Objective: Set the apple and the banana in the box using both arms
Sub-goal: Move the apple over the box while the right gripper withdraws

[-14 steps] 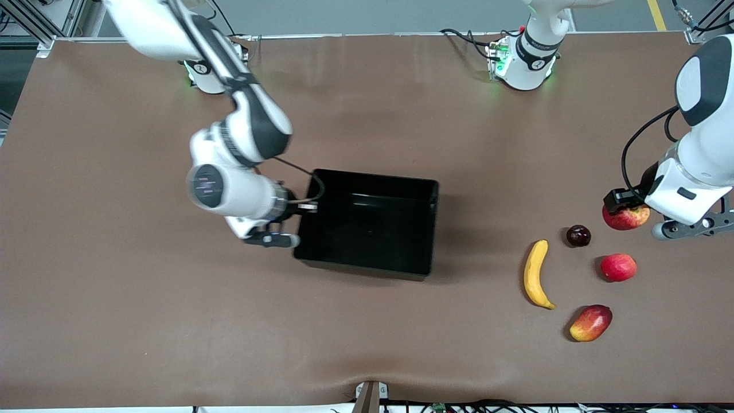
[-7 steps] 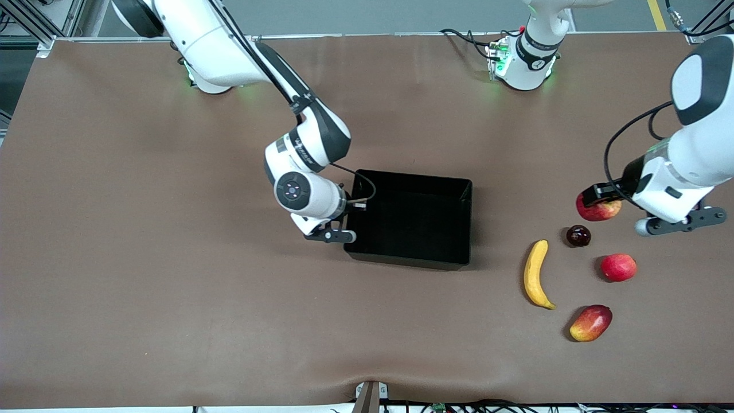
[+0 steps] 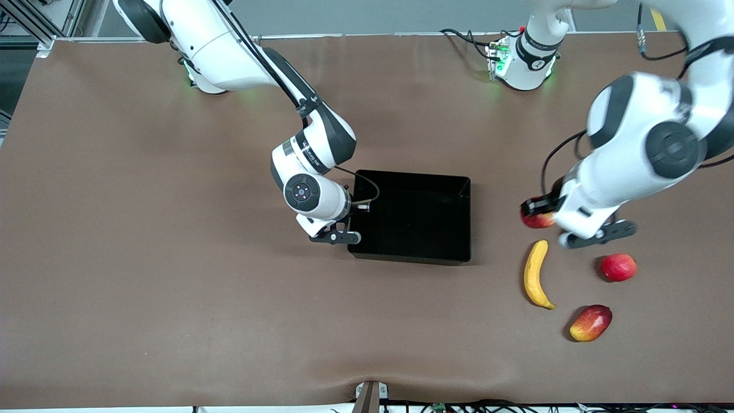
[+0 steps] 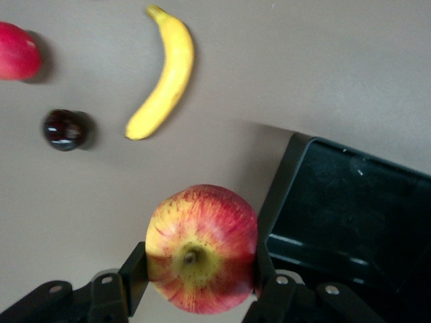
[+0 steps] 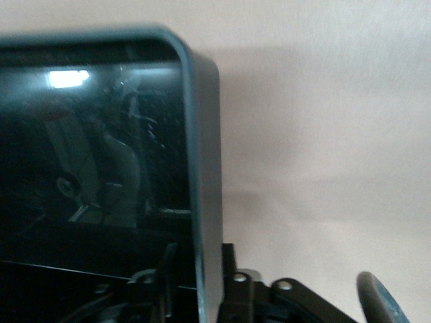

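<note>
The left claw (image 4: 195,286) squeezes the apple (image 4: 202,247) over the brown surface (image 3: 143,287) between banana (image 3: 535,281) and box (image 3: 467,218), while the right claw (image 3: 344,226) opens around the box's wall, so the apple could slip out and roll away.

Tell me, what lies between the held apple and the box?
Only bare table: the front view shows nothing on the stretch from the apple in the left end effector to the box.

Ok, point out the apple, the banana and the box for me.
apple (image 4: 202,247), left wrist view, its streaked skin near the stem dimple.
banana (image 3: 534,278), front view, middle of its curve.
box (image 3: 410,256), front view, wall nearest the camera.
</note>
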Controlling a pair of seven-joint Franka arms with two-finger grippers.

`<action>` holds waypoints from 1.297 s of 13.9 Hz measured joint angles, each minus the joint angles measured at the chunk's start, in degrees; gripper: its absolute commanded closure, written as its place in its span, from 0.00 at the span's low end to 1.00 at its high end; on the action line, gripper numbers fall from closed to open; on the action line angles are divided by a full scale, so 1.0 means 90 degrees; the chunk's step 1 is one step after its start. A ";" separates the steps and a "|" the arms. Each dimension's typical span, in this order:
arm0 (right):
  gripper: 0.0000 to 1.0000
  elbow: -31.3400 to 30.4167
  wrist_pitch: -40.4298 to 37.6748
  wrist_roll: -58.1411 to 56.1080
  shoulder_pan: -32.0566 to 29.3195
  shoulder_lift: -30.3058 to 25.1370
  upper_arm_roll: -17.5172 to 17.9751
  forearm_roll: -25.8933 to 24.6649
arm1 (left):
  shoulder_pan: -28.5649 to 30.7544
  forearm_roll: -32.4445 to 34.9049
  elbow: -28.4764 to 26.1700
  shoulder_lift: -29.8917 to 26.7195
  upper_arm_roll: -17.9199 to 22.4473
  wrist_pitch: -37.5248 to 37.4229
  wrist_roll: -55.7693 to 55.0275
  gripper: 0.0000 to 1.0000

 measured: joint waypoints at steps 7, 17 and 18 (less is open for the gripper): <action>0.00 0.1660 -0.2541 -0.0436 -0.1049 -0.0158 -0.0136 -0.0180 | -0.1099 -0.0004 -0.0031 0.1253 -0.0034 0.1594 -0.1948 1.00; 0.00 0.2051 -0.4435 -0.1784 -0.3410 -0.1628 -0.0152 -0.0424 | -0.2080 -0.0302 -0.0008 0.2365 -0.0054 0.2728 -0.3079 1.00; 0.00 0.1926 -0.4480 -0.2011 -0.3666 -0.1824 -0.0154 -0.0489 | -0.2080 -0.0302 -0.0005 0.2350 -0.0052 0.2713 -0.3139 1.00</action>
